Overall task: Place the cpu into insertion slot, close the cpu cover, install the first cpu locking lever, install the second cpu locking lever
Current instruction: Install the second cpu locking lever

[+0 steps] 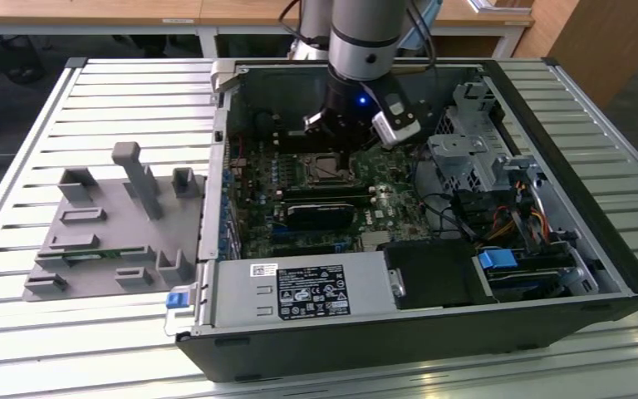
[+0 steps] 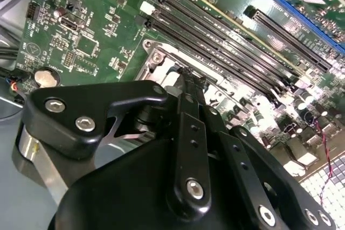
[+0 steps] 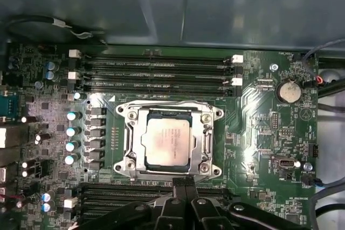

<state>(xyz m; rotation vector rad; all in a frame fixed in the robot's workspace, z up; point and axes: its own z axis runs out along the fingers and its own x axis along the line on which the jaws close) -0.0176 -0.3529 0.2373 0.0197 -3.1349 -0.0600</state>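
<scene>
The cpu point(image 3: 167, 143), a flat silver-tan square, lies in the insertion slot point(image 3: 168, 161) on the green board. The cpu cover point(image 3: 206, 127), a silver frame with a big window, lies flat around it. My gripper point(image 3: 184, 180) hangs just off one edge of the socket, its black fingers pressed together with nothing between them. In the second wrist view the gripper point(image 2: 190, 76) points at the socket's metal rim point(image 2: 161, 60). In the exterior view the gripper point(image 1: 341, 137) hovers inside the open case, right above the insertion slot point(image 1: 321, 169).
Long black memory slots point(image 3: 156, 71) flank the socket on two sides. A grey drive cage point(image 1: 463, 158) and cables point(image 1: 518, 220) fill the case at the exterior view's right. The power supply point(image 1: 296, 291) sits at the case front. A grey fixture point(image 1: 109, 224) stands on the slatted table.
</scene>
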